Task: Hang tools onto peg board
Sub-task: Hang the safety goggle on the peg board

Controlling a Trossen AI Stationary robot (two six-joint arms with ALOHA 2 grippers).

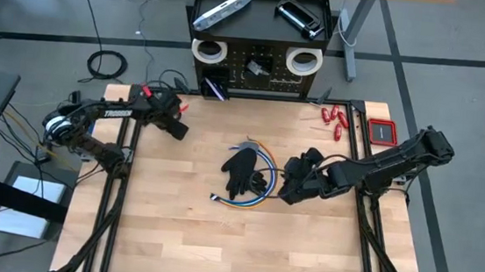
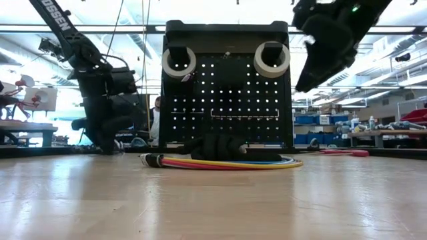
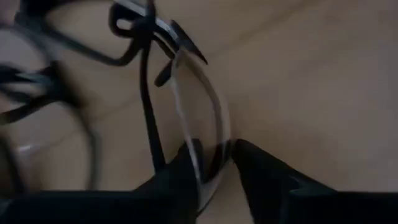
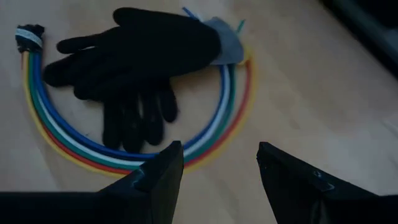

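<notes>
High view, taking the peg board (image 1: 257,67) at the table's far edge as the mark: the left gripper (image 1: 176,121) sits down and left of it near the table's left rim, and in its wrist view its fingers (image 3: 180,171) pinch the clear lens of a pair of safety glasses (image 3: 199,106). Straight in front of the board lie black gloves (image 1: 241,173) on a coil of coloured cables (image 1: 261,177). Just right of them the right gripper (image 4: 217,165) hovers with its jaws apart and empty, while small red-handled tools (image 1: 334,118) lie near the board's lower right corner.
</notes>
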